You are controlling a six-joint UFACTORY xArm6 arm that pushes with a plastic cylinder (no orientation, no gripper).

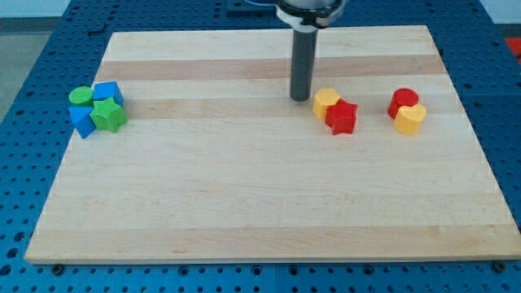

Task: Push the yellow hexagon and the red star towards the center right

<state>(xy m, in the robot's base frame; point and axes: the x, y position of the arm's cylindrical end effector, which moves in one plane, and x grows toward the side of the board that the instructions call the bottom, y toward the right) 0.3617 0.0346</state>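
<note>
The yellow hexagon (325, 102) and the red star (343, 116) sit touching each other right of the board's middle, the star at the hexagon's lower right. My tip (300, 98) rests on the board just left of the yellow hexagon, close to it or touching it. The rod rises straight up from there to the view's top edge.
A red cylinder (402, 101) and a yellow heart (409, 119) sit together near the right edge, a short gap right of the star. At the far left a green cylinder (80, 97), a blue cube (108, 92), a green star (107, 115) and another blue block (81, 122) cluster together.
</note>
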